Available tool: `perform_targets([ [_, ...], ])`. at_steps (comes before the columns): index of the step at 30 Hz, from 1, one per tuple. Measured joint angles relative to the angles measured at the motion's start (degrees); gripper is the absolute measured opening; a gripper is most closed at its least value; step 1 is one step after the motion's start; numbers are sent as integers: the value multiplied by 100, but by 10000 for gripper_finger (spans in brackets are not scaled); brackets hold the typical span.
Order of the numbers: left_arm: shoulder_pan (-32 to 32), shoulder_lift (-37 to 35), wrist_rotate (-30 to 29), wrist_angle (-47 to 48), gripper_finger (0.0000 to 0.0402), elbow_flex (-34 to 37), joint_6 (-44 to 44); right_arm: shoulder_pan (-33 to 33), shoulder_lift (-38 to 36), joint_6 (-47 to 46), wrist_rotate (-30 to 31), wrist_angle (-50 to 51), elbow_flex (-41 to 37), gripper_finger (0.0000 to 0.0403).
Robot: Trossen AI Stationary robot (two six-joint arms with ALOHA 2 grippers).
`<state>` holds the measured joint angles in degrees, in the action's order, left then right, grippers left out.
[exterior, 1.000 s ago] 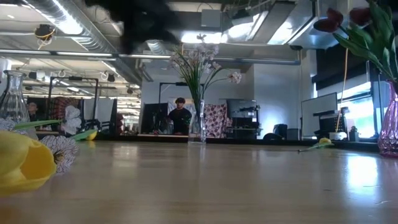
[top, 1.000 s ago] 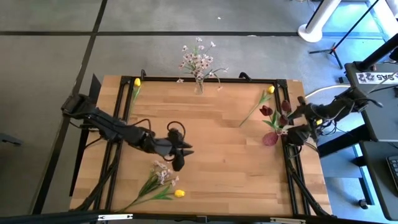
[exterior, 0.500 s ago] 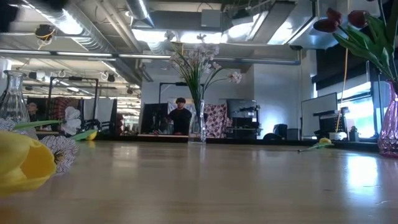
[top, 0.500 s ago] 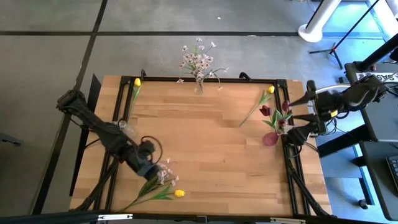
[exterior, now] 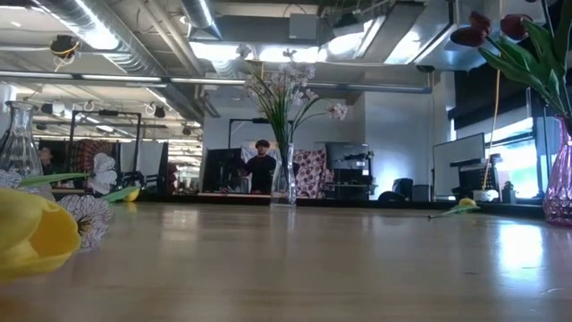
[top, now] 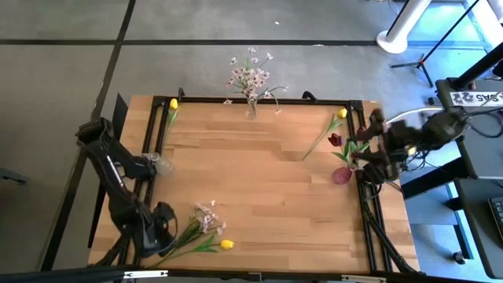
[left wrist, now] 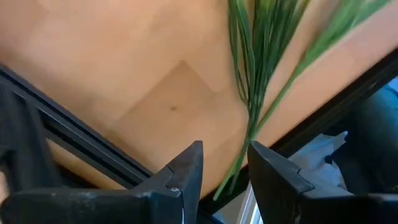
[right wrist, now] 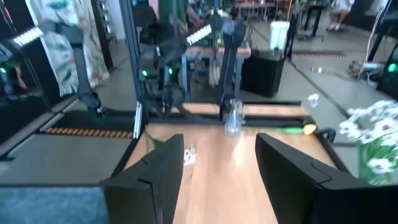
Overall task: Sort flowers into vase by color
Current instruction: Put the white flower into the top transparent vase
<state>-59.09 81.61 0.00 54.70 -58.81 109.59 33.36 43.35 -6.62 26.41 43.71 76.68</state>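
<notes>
Green plastic stems, light and springy, likely slippery: the loose flowers (top: 200, 232) lie at the table's (top: 259, 181) near edge; best pinched low on the stems (left wrist: 249, 93), just ahead of the left gripper (left wrist: 225, 168), fingers parted narrowly, empty. Right gripper (right wrist: 217, 174): fingers half open, holding nothing, beside the maroon tulips (top: 350, 141).

Broad bare middle of the bench (top: 259, 177) open for passing, blossom vase (top: 251, 108) guarding the far edge, maroon tulip vase (top: 343, 174) crowding the right edge, loose stems (top: 192, 236) cluttering the near-left corner
</notes>
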Motion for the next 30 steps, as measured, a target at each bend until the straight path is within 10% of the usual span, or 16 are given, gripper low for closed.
perform_targets([
  [30, 863, 2113, -462, -1473, 98, -15, -1754, 4, 2223, -352, -605, -379, -577, 198],
])
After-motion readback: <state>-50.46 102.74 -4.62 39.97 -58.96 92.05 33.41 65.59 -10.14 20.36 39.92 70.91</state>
